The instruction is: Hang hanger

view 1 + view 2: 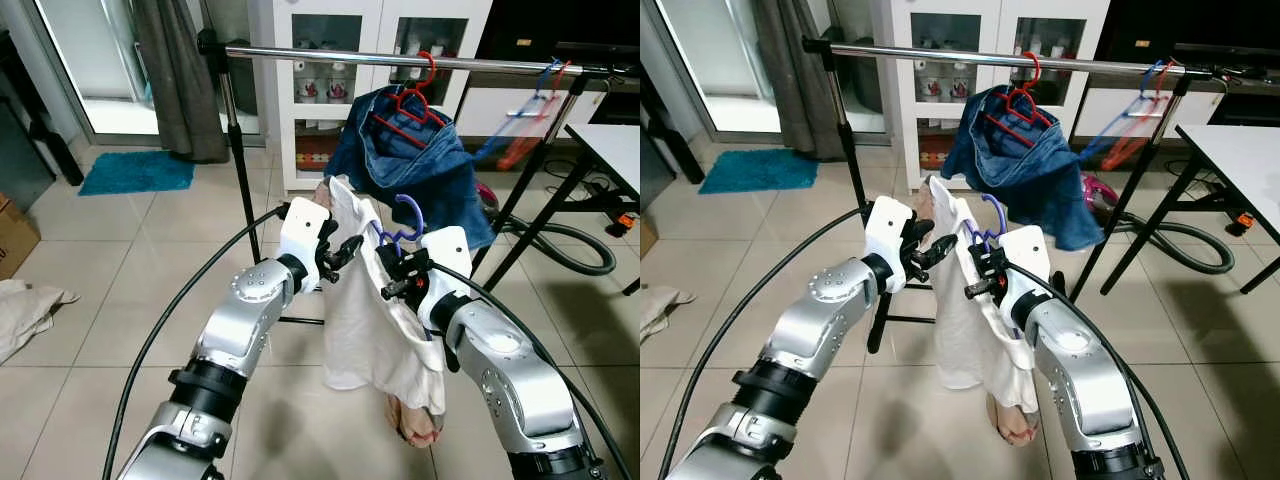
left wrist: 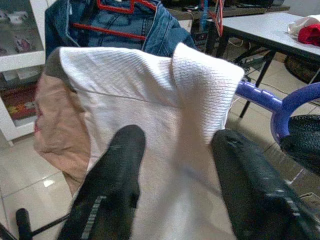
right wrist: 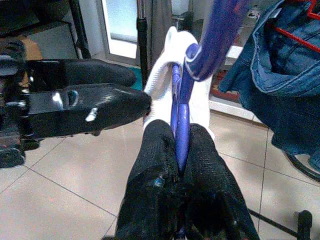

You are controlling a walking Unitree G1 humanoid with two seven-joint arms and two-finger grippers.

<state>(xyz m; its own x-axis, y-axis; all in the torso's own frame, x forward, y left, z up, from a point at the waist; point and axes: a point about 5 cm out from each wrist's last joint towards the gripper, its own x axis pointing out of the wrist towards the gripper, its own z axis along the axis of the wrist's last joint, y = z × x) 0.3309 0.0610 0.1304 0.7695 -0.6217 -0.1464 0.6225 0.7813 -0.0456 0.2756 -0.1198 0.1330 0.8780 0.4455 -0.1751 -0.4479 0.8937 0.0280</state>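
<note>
The right gripper point(image 3: 182, 150) has its fingers clamped on the purple hanger point(image 1: 405, 225), which carries a white shirt point(image 1: 365, 320) below the clothes rail point(image 1: 400, 60). The left gripper point(image 2: 175, 175) sits with fingers spread wide against the shirt's collar.

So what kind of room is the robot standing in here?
Probably a laundry corner in a home: a clothes rail holds a denim jacket on a red hanger, with a white cabinet behind and a tiled floor.
</note>
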